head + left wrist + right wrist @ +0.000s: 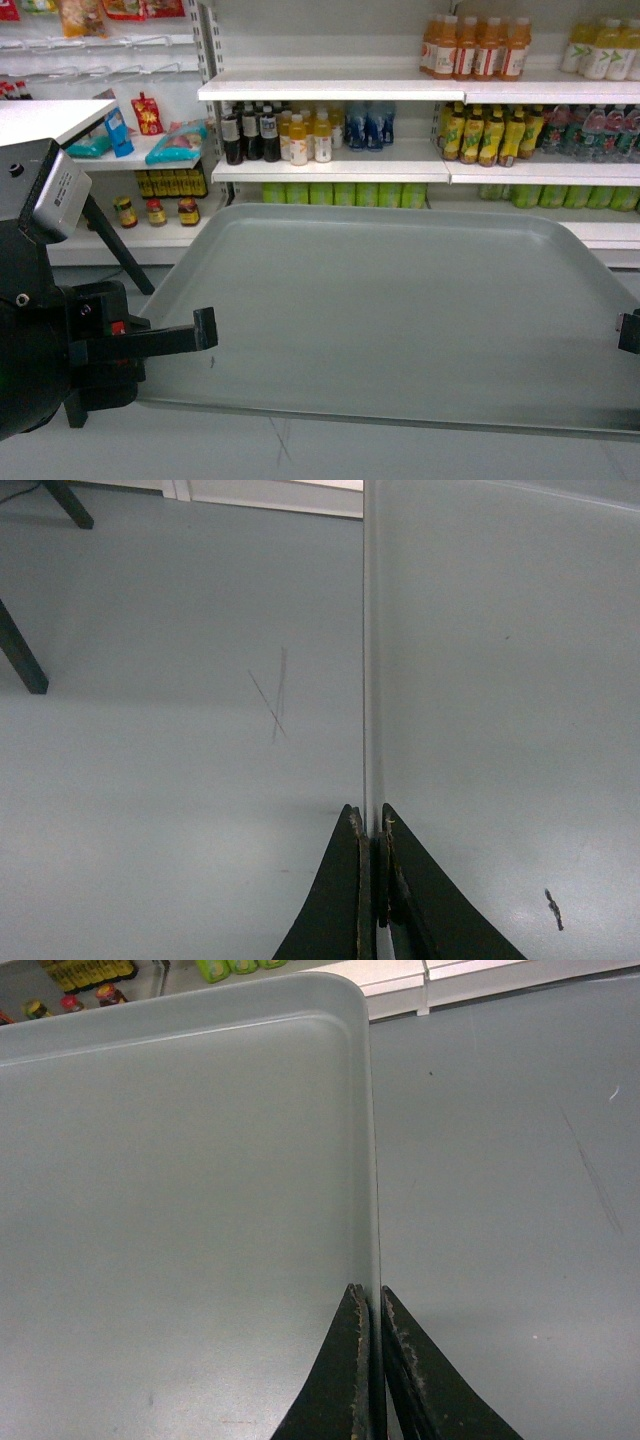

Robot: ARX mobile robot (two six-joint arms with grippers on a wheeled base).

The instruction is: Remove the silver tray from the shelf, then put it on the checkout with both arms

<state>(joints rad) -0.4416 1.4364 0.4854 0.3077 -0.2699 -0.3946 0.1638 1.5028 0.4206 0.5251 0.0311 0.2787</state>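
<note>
Writing was nowhere legible; silver tray [400,310], plain matte grey-green, hung level, left gripper [371,825] and right gripper [372,1300] each pinching a side rim.

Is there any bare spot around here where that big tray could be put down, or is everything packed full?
The shelves behind hold bottles and cans, but the top one has a wide bare stretch. The silver tray, pinched at each side rim by the left gripper and right gripper, is itself bare. A bare white counter corner shows at upper left, beside the snack packets. Below lies only open floor.
</note>
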